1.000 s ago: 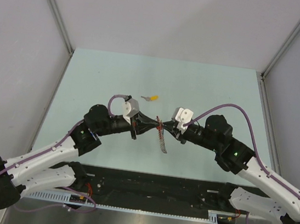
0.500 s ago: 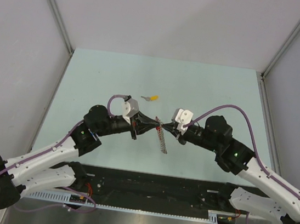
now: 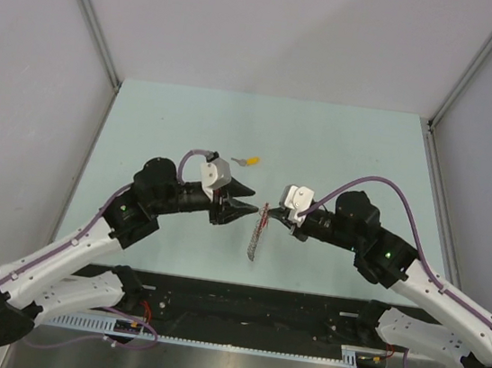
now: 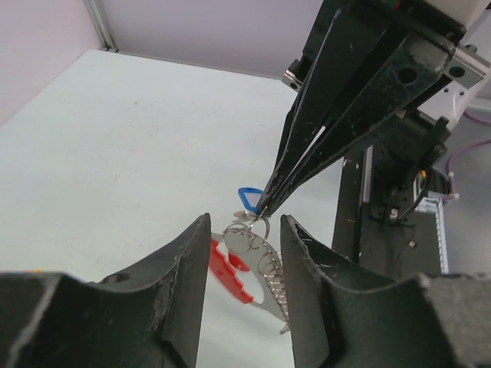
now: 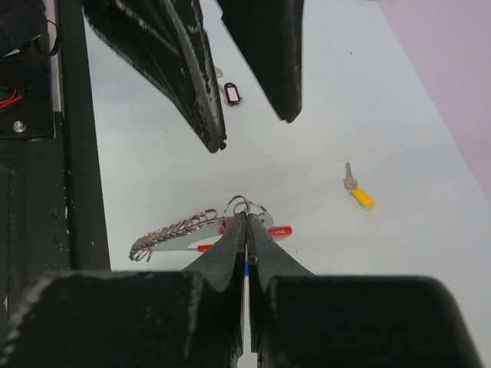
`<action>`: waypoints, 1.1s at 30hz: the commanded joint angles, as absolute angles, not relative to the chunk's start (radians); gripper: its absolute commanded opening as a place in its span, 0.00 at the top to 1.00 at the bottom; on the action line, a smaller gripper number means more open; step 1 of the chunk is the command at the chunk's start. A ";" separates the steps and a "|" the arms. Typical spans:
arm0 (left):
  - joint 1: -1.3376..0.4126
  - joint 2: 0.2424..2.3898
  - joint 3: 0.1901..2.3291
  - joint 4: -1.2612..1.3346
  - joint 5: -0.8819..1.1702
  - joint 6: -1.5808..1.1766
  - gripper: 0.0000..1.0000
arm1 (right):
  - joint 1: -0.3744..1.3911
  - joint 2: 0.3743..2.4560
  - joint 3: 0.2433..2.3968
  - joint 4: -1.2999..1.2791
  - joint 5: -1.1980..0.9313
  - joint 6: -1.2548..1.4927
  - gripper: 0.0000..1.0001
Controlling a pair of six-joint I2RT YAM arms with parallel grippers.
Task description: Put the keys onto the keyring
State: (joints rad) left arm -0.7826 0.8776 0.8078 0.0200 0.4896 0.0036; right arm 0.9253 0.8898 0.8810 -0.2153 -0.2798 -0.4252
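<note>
The keyring (image 3: 257, 235), a silvery chain with a red tag (image 4: 230, 274), hangs above the table from my right gripper (image 3: 267, 214). That gripper (image 5: 245, 218) is shut on the keyring's (image 5: 176, 230) top rings. A blue key cap (image 4: 245, 198) shows right at the pinch. My left gripper (image 3: 251, 201) faces it from the left, open and holding nothing. In the left wrist view the keyring dangles just beyond the left gripper (image 4: 244, 261), apart from both pads. A yellow-capped key (image 3: 250, 161) lies on the table behind the grippers, also in the right wrist view as the yellow key (image 5: 359, 196).
A small black loop tag (image 5: 232, 93) lies on the pale green table (image 3: 342, 142) beyond the left gripper (image 5: 253, 130). The black base rail (image 3: 248, 307) runs along the near edge. Grey walls stand on three sides.
The left gripper has opened, letting go of the keyring. The keyring now hangs from the right gripper alone, its chain swung down and left.
</note>
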 commanded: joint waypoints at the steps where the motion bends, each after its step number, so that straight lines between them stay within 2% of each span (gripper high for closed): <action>1: -0.750 0.917 0.931 -0.225 0.641 0.184 0.54 | 0.922 0.868 0.905 -0.210 -0.317 -0.475 1.00; 8: -0.738 1.037 0.995 -0.350 0.810 0.357 0.55 | 0.922 0.867 0.917 -0.244 -0.359 -0.499 1.00; 16: -0.739 1.134 1.057 -0.402 0.906 0.394 0.63 | 0.925 0.870 0.920 -0.256 -0.371 -0.503 1.00; 27: -0.739 1.169 1.049 -0.361 0.939 0.345 0.79 | 0.930 0.877 0.923 -0.258 -0.371 -0.503 1.00; 33: -0.742 1.177 1.043 -0.350 0.936 0.328 0.78 | 0.934 0.884 0.927 -0.258 -0.370 -0.502 1.00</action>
